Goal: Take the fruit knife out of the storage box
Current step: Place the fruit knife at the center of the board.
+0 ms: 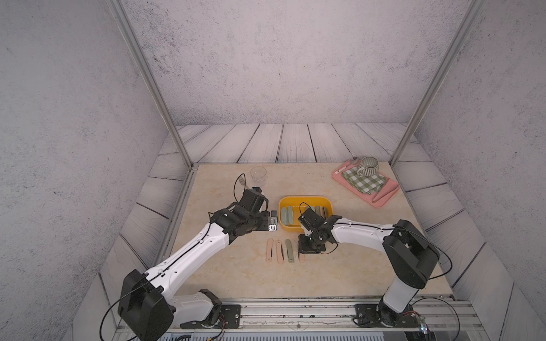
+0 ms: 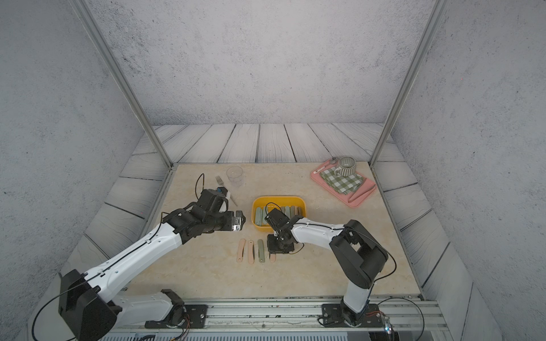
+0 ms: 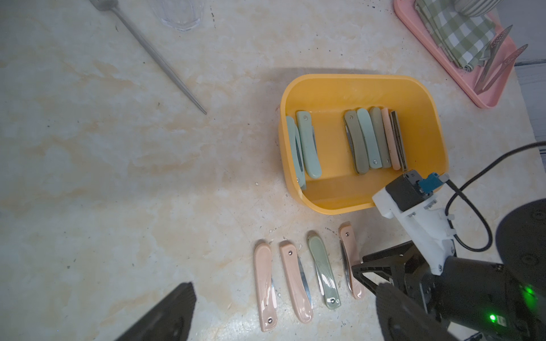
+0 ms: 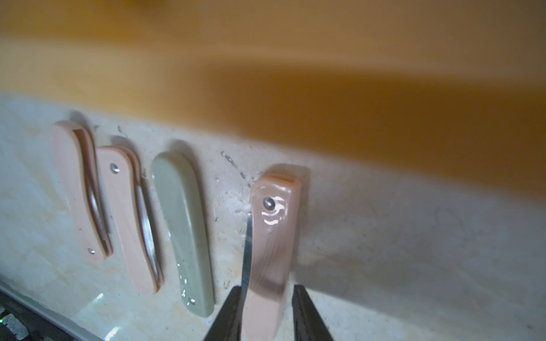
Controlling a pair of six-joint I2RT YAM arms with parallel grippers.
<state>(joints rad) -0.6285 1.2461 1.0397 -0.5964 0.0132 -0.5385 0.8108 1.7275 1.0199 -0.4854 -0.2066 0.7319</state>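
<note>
The yellow storage box point(image 1: 304, 197) point(image 2: 277, 197) point(image 3: 354, 77) holds several folded fruit knives point(image 3: 307, 144) standing on edge, green ones and a pink one. Several more folded knives lie in a row on the table in front of it. My right gripper point(image 4: 267, 288) point(image 1: 307, 251) points down over the rightmost one, a pink knife point(image 4: 271, 242) point(image 3: 351, 259) lying flat; the jaws straddle it, slightly parted, with a gap on one side. The left gripper point(image 1: 273, 220) point(image 2: 239, 220) hovers wide open left of the box, holding nothing.
A pink tray point(image 1: 381, 202) at the back right carries a checked cloth, a striped mug point(image 1: 369, 165) and utensils. A clear glass point(image 1: 258, 174) and a fork point(image 2: 220, 180) lie at the back left. Wooden-look floor planks ring the table.
</note>
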